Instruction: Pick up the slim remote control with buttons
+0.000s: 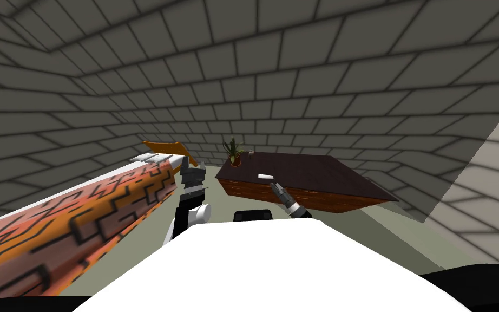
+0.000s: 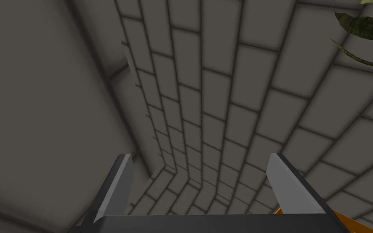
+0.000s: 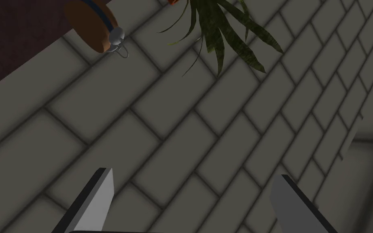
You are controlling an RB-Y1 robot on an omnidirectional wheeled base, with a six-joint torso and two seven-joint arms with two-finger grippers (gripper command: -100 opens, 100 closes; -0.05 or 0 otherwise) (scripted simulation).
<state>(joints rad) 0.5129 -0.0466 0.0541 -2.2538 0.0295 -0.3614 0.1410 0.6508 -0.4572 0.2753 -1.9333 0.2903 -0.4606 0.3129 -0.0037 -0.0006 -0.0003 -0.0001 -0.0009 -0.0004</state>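
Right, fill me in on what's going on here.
The robot faces a dark table with a slim white remote lying near its front edge. The right gripper reaches out by that edge, close to the remote, jaws open and holding nothing. The left gripper is raised off to the side, jaws open too. A potted plant stands at the table's far corner. The remote is not yet picked up.

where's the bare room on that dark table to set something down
The whole right stretch of the dark table, from the white remote out to the right corner, is bare. The far left corner is crowded by the potted plant and a small object; the right gripper hangs by the near edge, close to the remote.
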